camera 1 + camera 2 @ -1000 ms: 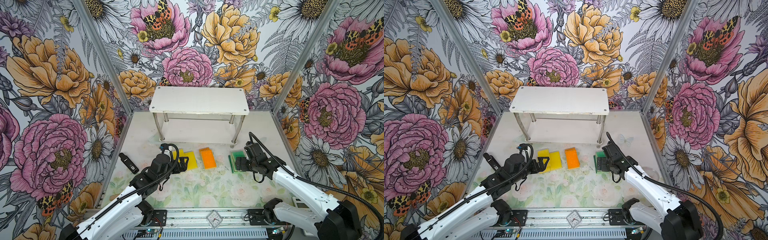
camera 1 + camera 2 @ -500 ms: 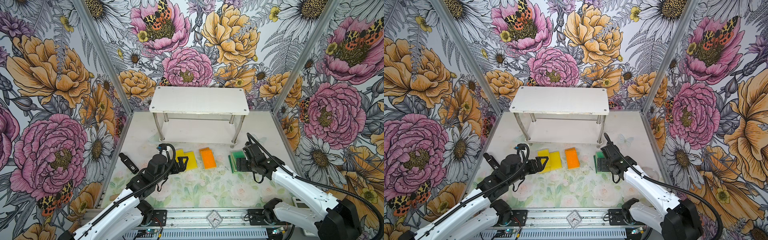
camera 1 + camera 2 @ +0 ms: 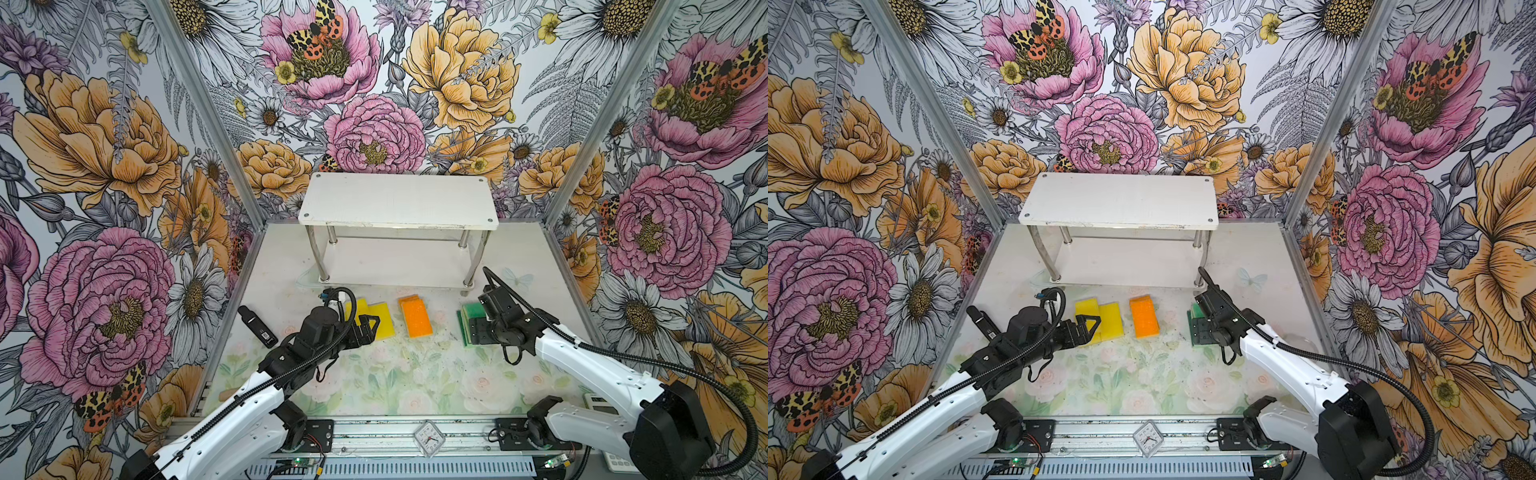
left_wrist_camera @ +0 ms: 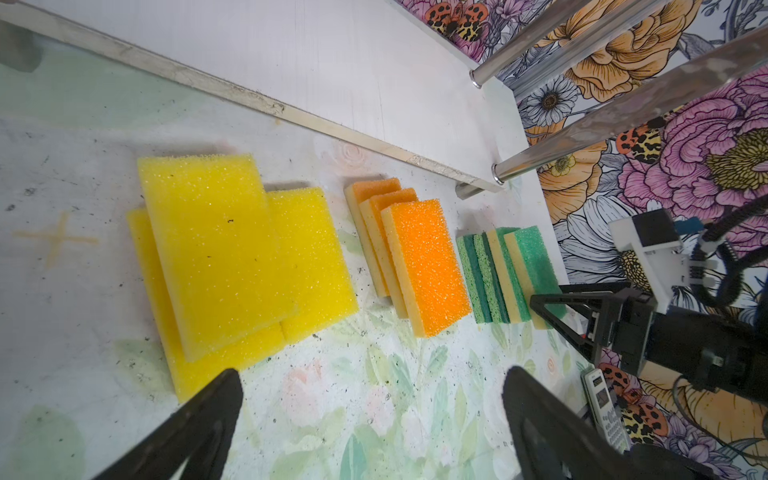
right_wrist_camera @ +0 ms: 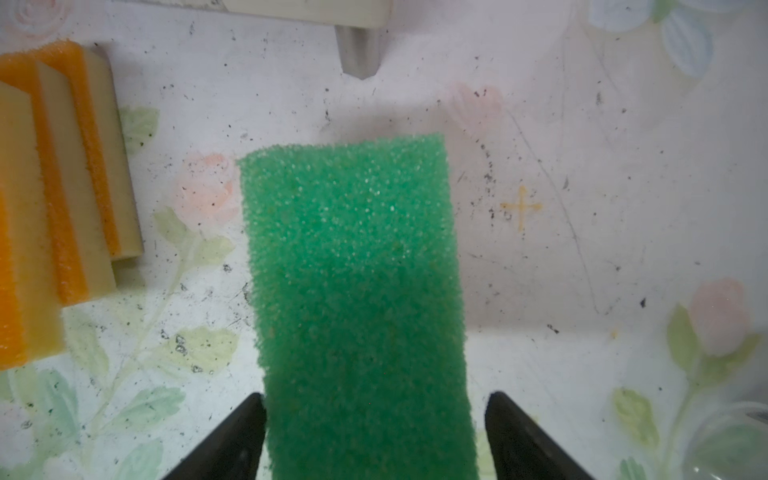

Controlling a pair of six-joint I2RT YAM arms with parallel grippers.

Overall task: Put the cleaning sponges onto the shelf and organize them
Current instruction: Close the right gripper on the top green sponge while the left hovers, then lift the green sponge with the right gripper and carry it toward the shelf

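Green sponges stacked on table before shelf. Right gripper straddles the top one, jaws apart, a gap on one side. Left gripper spread wide, just beside yellow sponges. Orange sponges lie between.

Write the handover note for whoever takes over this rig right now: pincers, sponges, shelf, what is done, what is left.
Pincers: the left pincer is open and holds nothing, at the near edge of the yellow sponges. The right pincer is open, its jaws straddling the top green sponge with a gap on one side, not clamped.
Sponges: three colour groups in a row on the table in front of the shelf: yellow sponges, orange sponges, green sponges.
Done: sorted by colour only.
Left: every sponge has yet to go on the shelf.
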